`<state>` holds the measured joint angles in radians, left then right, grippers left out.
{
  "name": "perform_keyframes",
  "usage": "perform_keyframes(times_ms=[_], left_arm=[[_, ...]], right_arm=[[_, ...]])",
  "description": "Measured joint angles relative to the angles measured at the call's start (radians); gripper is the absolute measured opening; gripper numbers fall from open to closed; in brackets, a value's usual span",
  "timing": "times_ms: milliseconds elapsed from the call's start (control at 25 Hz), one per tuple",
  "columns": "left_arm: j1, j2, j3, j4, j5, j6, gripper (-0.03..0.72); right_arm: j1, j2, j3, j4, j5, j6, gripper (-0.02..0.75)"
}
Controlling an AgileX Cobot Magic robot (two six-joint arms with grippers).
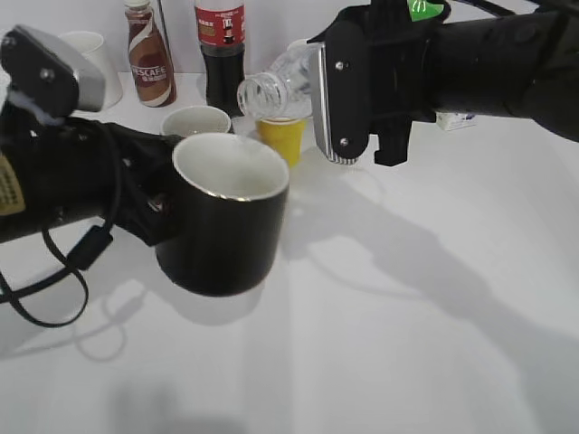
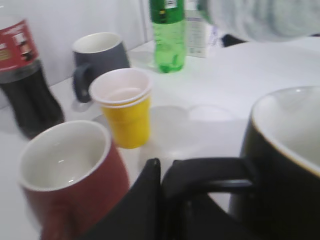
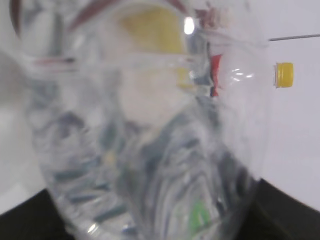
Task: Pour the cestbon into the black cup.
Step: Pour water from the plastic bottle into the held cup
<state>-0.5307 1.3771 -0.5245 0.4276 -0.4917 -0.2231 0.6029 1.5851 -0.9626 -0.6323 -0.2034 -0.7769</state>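
The black cup (image 1: 222,217), glossy with a white inside and a thin silvery rim, hangs lifted above the table. My left gripper (image 1: 149,212) is shut on its black loop handle (image 2: 205,172). The cup's rim fills the right of the left wrist view (image 2: 285,145). My right gripper (image 1: 348,99) is shut on the cestbon (image 1: 276,90), a clear capless bottle held nearly level, mouth pointing left, above and behind the cup's far rim. The bottle fills the right wrist view (image 3: 150,130). I see no water stream.
Behind the cup stand a reddish-brown mug (image 2: 70,175), a yellow paper cup (image 2: 125,107), a grey mug (image 2: 100,57), a cola bottle (image 1: 220,45), a green soda bottle (image 2: 169,35), a Nescafe bottle (image 1: 149,54) and a white mug (image 1: 95,63).
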Motion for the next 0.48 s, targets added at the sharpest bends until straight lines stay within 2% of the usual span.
perform_keyframes(times_ms=[120, 480], left_arm=[[-0.020, 0.000, 0.000, 0.008, 0.000, 0.000, 0.032], [-0.021, 0.000, 0.000, 0.007, 0.000, -0.001, 0.032]], right_arm=[[0.000, 0.000, 0.000, 0.000, -0.002, -0.025, 0.437], [0.000, 0.000, 0.000, 0.000, -0.003, -0.176, 0.437]])
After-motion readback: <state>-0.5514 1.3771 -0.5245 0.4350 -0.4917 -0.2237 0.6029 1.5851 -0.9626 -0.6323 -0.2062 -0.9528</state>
